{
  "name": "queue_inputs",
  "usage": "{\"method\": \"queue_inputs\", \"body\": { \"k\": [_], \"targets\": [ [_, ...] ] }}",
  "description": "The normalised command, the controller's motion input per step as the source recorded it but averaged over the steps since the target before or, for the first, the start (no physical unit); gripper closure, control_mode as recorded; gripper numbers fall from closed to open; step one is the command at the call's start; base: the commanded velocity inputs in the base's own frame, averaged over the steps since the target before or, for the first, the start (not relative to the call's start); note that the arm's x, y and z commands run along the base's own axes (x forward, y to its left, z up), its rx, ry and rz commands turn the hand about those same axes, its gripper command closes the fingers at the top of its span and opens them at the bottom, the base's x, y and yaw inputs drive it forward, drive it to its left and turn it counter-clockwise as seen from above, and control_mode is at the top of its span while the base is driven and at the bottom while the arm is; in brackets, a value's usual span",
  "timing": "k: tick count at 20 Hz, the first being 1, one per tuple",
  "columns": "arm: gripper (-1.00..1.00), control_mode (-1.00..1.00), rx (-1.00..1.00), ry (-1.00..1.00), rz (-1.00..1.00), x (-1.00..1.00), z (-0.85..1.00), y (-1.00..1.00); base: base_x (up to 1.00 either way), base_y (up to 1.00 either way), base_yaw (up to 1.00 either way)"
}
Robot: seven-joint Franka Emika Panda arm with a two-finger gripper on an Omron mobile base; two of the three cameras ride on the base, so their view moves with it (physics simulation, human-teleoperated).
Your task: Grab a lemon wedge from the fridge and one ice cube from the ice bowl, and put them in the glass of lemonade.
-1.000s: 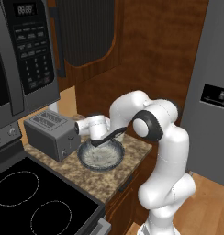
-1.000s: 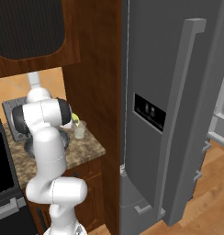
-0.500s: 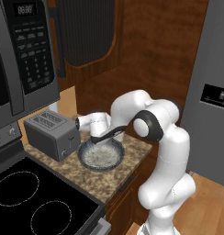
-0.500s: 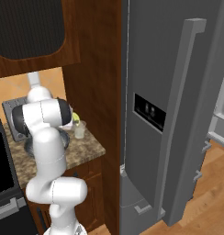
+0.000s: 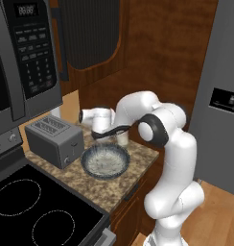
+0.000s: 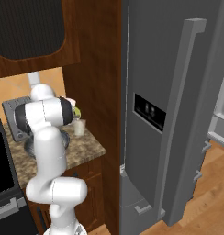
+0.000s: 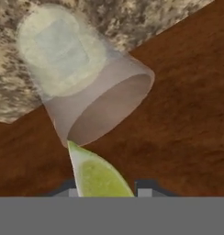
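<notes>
The glass of lemonade (image 7: 81,82), a clear tumbler of pale liquid, stands upright on the speckled table (image 5: 138,153), just beside the wide dark ice bowl (image 5: 105,161). The yellow-green lemon wedge (image 7: 98,174) hangs point-first just above the glass's rim. The tall grey fridge (image 6: 178,114), one door open, stands well apart from the glass.

Two base cameras look forward and down from behind the arm, sharing the bench (image 5: 138,156). The hand camera looks closely down onto the glass of lemonade (image 7: 86,78).

lemon wedge (image 7: 99,176) base cut off, glass of lemonade (image 5: 122,138) barely hidden
</notes>
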Motion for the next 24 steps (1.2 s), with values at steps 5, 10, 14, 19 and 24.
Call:
{"method": "queue_inputs", "body": {
  "k": [5, 10, 14, 19, 24],
  "targets": [
    [1.00, -1.00, 0.11, -0.10, -0.16, -0.14, 0.33, 0.00, 0.00, 0.00, 0.00],
    [1.00, -1.00, 0.13, -0.01, -0.16, -0.24, 0.28, 0.00, 0.00, 0.00, 0.00],
    [1.00, -1.00, 0.05, 0.00, -0.07, 0.00, -0.33, -0.06, 0.00, 0.00, 0.00],
    [1.00, -1.00, 0.00, -0.03, 0.00, -0.01, -0.42, -0.06, 0.00, 0.00, 0.00],
    [1.00, -1.00, 0.00, -0.02, 0.00, -0.33, -0.17, -0.03, 0.00, 0.00, 0.00]
  ]
}}
